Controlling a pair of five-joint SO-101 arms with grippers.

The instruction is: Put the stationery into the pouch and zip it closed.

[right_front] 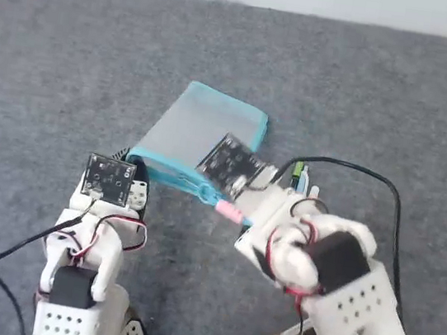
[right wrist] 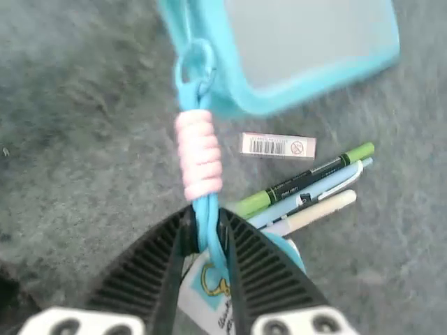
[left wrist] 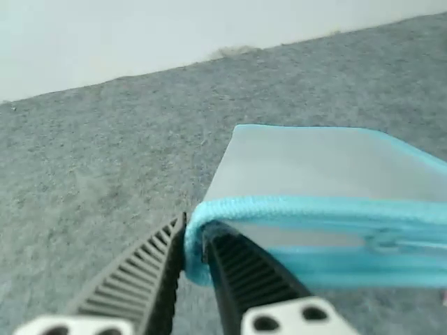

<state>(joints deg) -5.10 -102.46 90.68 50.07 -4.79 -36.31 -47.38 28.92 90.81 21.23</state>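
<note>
My left pincer (left wrist: 194, 243) clenched on pouch (left wrist: 314, 167) corner, at end of zip edge. My right pincer (right wrist: 206, 234) clenched on blue pull cord (right wrist: 205, 209) below pink bead (right wrist: 198, 157). Pouch tilted, raised zip edge facing arms. Pens (right wrist: 307, 183) parallel, just beside pouch.

The translucent plastic pouch w/ turquoise fabric edge (right_front: 199, 131) is tilted, broad face up. Its turquoise pull cord w/ pink coiled bead (right wrist: 199, 157) stretches straight out from the zip. Near the pouch lie a green pen (right wrist: 307, 176), pale blue pen (right wrist: 318, 190) and cream pen (right wrist: 318, 207), side by side, approx. parallel. A small white block w/ barcode label (right wrist: 278, 146) lies between them and the pouch.
</note>
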